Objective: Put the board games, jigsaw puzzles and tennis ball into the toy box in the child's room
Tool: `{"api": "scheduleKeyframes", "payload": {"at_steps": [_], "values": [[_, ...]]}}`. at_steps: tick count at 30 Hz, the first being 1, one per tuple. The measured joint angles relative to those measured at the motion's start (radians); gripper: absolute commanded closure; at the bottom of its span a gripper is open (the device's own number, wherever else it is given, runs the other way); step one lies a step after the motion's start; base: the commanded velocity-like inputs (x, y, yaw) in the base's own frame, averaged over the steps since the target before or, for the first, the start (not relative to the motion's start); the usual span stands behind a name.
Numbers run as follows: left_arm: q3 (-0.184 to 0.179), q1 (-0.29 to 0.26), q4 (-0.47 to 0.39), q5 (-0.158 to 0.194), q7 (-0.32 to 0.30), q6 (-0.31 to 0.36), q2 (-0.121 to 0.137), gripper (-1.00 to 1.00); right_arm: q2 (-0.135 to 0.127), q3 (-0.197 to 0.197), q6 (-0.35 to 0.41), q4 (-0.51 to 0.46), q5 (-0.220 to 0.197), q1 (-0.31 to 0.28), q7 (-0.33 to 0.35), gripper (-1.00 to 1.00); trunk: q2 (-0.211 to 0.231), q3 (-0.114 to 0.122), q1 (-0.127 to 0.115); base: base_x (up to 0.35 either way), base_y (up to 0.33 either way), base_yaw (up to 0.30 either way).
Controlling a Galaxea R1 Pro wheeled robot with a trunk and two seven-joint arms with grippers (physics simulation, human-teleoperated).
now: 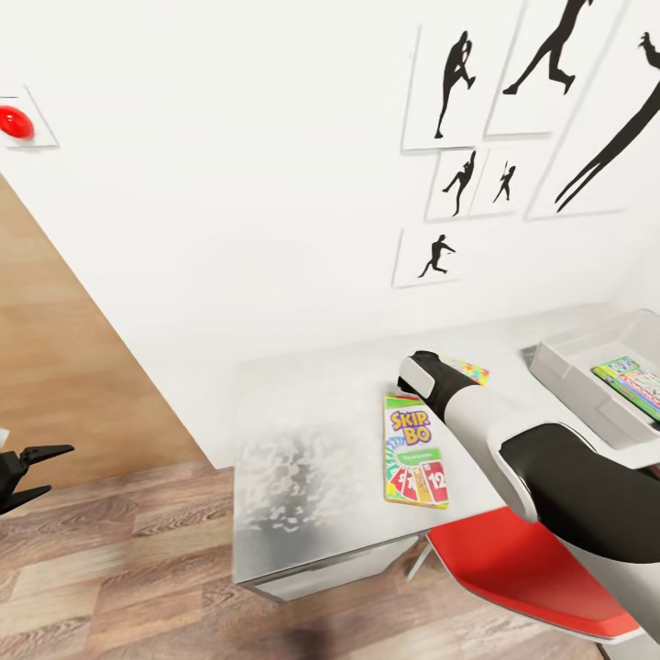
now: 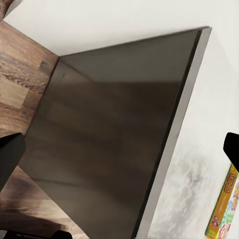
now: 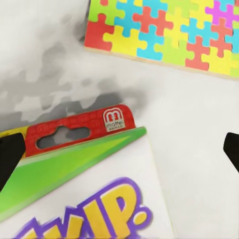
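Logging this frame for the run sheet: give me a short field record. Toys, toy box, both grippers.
skip-bo box: flat on table, outside toy box
jigsaw puzzle: flat on table, just beyond skip-bo box
toy box: on table, right end; holds one green-edged board game
right gripper: open, above skip-bo box top edge, holding nothing
left gripper: open, empty, over floor

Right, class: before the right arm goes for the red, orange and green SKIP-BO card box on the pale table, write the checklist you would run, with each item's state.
1. Right gripper open: ok, dark fingertips spread at both edges.
2. Gripper over the red-orange-green SKIP-BO card box: ok, above its red hanger end.
3. Box lies flat on the pale grey-white table: ok.
4. Colourful jigsaw puzzle flat apart from the box: ok.
5. Light grey toy box tray has room: cannot tell; one green-edged game box inside.
6. Left gripper away: ok.
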Motion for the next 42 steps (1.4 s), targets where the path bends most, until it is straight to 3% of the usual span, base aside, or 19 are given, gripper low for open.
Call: {"api": "scheduleKeyframes", "payload": {"at_steps": [42], "values": [[0.000,0.000,0.001,-0.008,0.000,-0.001,-0.001,-1.00,0.000,-0.001,0.000,0.001,0.000,0.037,0.001,-1.00,0.000,0.000,0.000,0.016,0.012,0.000]]}}
